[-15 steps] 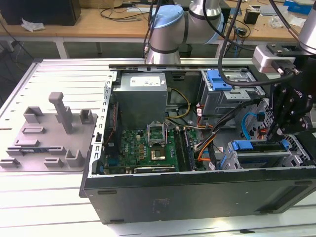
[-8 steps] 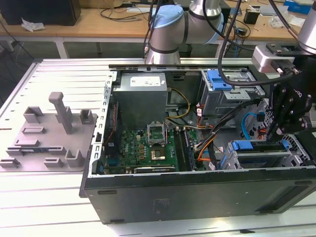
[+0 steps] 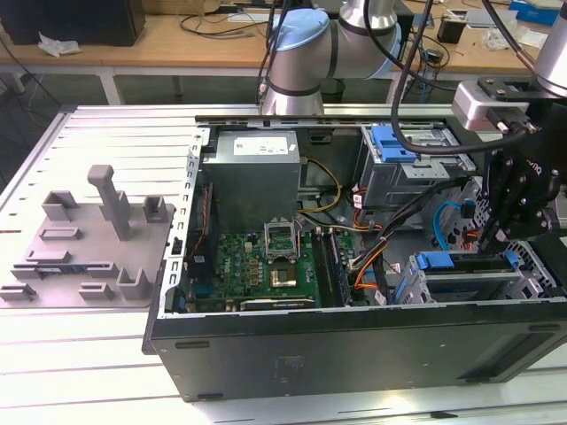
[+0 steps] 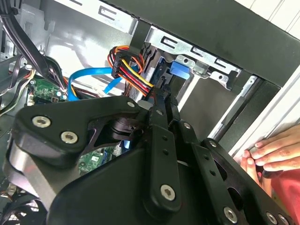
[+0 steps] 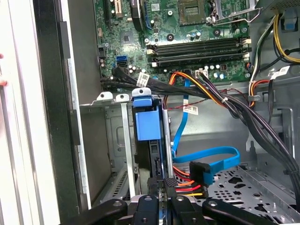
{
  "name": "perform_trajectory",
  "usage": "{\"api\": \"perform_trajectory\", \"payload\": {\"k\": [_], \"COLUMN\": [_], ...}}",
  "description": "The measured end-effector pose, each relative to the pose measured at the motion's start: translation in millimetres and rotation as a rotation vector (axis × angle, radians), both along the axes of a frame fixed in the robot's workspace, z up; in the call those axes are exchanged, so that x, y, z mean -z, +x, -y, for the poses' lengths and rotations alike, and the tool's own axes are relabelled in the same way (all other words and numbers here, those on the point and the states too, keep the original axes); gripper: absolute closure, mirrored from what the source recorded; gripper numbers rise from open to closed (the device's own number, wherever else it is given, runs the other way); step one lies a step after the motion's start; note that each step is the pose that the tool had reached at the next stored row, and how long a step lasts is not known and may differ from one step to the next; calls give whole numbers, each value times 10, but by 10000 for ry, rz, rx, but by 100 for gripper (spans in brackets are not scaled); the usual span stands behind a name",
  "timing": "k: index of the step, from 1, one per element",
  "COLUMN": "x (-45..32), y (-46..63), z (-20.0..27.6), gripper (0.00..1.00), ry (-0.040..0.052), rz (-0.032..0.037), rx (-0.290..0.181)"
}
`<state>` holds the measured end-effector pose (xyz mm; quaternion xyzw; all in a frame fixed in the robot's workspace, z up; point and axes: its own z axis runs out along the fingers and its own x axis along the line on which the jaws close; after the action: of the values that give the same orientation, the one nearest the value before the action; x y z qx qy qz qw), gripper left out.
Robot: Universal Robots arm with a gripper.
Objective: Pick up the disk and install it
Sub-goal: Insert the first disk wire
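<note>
in the exterior view we see the gripper [image 3: 493, 237] at the right of the frame, reaching down into the open computer case [image 3: 354, 341]. its tips are at the blue-framed disk [image 3: 469, 276], which lies low in the drive bay at the lower right, its long axis running across the frame, left to right. the disk lies straight under the gripper, so the relation that counts is vertical: gripper above, disk below, touching or nearly so. the motherboard [image 3: 266, 261] sits well apart at centre.

in the second wrist view the gripper's black linkage takes up the lower half. its slim fingers [image 4: 161, 101] run up to the frame's centre, drawn together, their tips against the bay by a blue tab [image 4: 180, 69]. a person's hands are at the white table's edge at the right.

in the first wrist view the fingers [image 5: 164, 183] stand together at bottom centre, and we judge them clamped on the disk's edge. the disk stands on edge in the bay, its blue handle [image 5: 147, 124] above them at mid-frame.
</note>
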<state>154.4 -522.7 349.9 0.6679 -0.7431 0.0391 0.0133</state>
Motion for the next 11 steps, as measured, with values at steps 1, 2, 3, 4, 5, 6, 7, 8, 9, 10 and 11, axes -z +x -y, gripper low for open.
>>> {"api": "perform_trajectory", "payload": {"k": [1,2,3,4,5,6,7,8,9,10,11], "x": [0,3,5,6,10,13,15,18,20,23,26], "y": [2,2,3,3,3,3,3,3,3,3,3], "z": [-1,-1,-2,-2,-2,-2,-3,-4,-5,-6,-9], "gripper": [83,83,83,83,83,83,83,83,83,83,83], "ry": [-1,1,1,0,1,1,1,1,1,3,3], "rz": [0,1,0,0,0,0,0,0,0,0,0], "rx": [-5,-10,-14,-16,-18,-20,-22,-24,-26,-28,-31]}}
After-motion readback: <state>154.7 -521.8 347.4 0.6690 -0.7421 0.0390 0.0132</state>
